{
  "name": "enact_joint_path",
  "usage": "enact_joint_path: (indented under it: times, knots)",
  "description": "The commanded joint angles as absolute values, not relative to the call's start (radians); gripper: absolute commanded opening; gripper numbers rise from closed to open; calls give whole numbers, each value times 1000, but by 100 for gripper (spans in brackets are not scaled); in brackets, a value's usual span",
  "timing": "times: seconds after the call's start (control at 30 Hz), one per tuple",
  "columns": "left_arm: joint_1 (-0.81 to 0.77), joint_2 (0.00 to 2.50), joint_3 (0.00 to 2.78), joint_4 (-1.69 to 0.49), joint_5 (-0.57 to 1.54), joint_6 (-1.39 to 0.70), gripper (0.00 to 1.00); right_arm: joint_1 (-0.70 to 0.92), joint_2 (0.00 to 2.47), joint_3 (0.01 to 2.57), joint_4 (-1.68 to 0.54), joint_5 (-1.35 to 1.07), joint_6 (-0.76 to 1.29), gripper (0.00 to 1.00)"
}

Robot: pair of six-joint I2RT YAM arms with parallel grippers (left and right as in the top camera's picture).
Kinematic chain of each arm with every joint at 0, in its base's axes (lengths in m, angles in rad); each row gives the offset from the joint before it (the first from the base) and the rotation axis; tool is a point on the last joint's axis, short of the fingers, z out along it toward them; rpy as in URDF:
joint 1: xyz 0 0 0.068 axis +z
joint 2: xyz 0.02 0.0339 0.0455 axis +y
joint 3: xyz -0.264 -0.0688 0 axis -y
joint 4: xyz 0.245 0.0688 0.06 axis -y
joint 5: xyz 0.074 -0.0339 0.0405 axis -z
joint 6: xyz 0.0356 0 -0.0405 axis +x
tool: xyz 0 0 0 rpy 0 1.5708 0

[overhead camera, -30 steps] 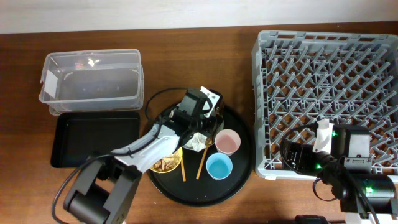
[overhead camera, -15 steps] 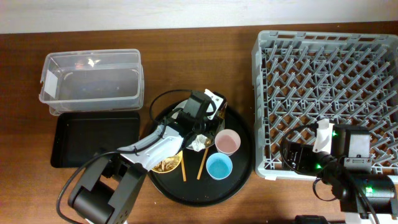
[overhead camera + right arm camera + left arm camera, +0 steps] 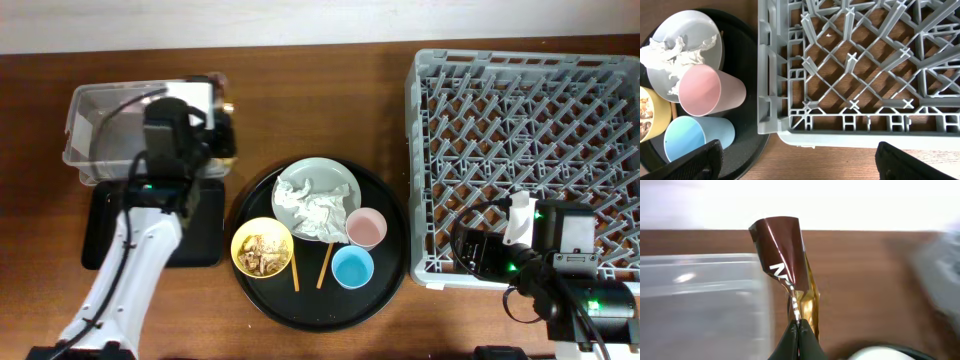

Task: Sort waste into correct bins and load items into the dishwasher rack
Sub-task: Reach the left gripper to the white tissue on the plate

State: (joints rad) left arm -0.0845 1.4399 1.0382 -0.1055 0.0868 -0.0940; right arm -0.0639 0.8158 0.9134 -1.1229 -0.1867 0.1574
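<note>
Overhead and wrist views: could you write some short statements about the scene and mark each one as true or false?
1. The left gripper is shut on the brown wrapper. True.
2. The pink cup lies on its side. False: it stands upright on the round black tray.
3. Crumpled tissues lie on the plate. True.
4. The yellow bowl is empty. False: it holds brownish food scraps.
5. The light blue cup stands beside the pink cup. True.

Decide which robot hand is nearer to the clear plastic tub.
Left. The left hand holds a brown wrapper at the clear tub end; the right hand sits far off by the dishwasher rack.
</note>
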Motion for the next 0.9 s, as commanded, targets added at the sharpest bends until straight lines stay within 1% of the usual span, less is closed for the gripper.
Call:
enact_joint_path:
  times: [0.0,0.1,0.27,0.3,0.33,0.37,0.4,0.47,0.53,0.6,0.7,0.77,0.87]
  knots:
    - [14,1445,1048,-109,-23,-89,0,-59,815,933,-1122,-199,162,98]
    - [64,1457,1048,-84,-23,-89,1,-59,815,933,-1122,-199,163,98]
    - [68,1602,1048,104,-51,-89,1,-59,815,933,-1122,-199,163,98]
    - [68,1656,1048,162,-49,-89,20,-59,815,933,-1122,-199,163,98]
    - [68,1678,1048,195,-49,-89,54,-59,815,933,-1123,-199,163,98]
    - [68,1682,1048,210,-49,-89,61,-59,815,933,-1123,-199,163,98]
    - [68,1675,1052,211,-49,-89,63,-59,815,933,-1123,-199,163,98]
    - [65,1639,1062,171,-29,-89,65,-59,815,933,-1123,-199,163,98]
    - [28,1557,1062,18,112,-89,66,-59,815,933,-1123,-199,163,98]
    - [-41,1521,1062,-153,213,-89,66,-59,815,933,-1122,-199,163,98]
    - [-188,1538,1062,-374,222,-89,68,-59,815,933,-1123,-199,163,98]
    - [-276,1563,1061,-430,221,-89,68,-59,815,933,-1123,-199,163,99]
    - [-432,1664,1061,-421,200,-88,69,-59,815,933,-1123,-200,163,98]
